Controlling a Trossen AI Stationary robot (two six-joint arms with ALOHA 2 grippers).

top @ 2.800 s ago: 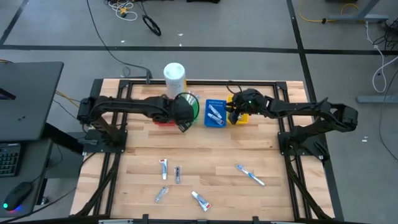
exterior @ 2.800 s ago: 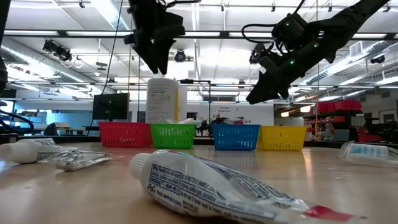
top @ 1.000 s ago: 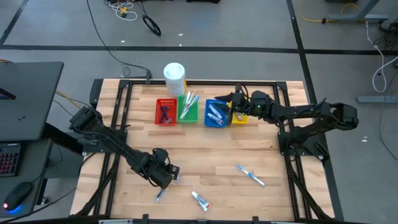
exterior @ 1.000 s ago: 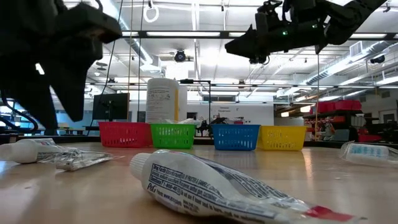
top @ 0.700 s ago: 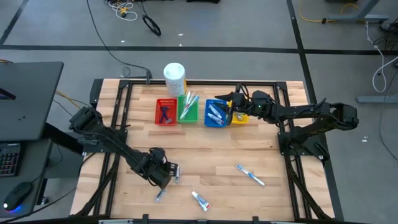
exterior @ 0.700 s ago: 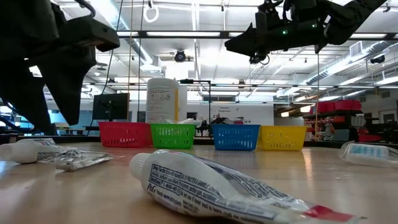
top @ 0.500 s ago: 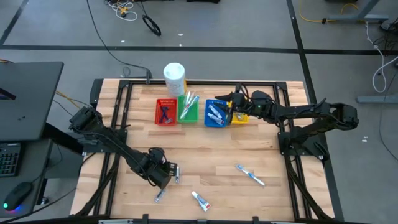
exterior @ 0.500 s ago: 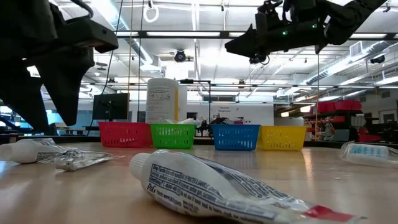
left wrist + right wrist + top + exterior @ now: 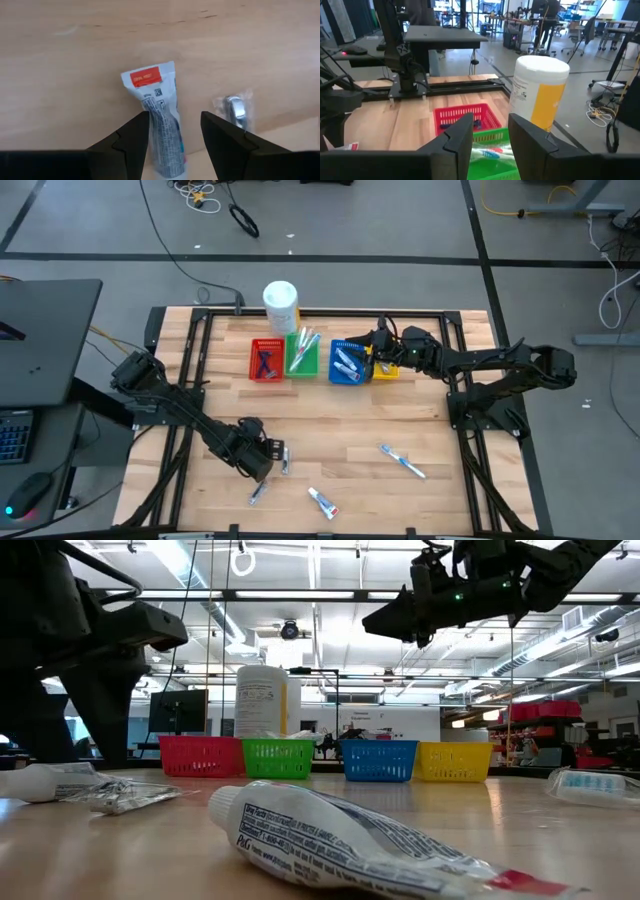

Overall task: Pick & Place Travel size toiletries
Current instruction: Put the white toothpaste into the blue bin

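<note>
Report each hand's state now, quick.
Left hand: open, empty, fingers astride the white tube on the table.
Right hand: open, holding nothing, up by the bins.

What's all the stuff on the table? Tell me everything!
bins: four, red, green, blue, yellow, in a row at the table's back
canister: one, white, behind the bins
razors: dark blue, in the red bin
loose tubes: two, white, table's front; one between the left claw's fingers
silvery packets: two, front left
loose toothbrush: one, white and blue, front right
left claw: open, low around a tube
right claw: open, above the blue and yellow bins
</note>
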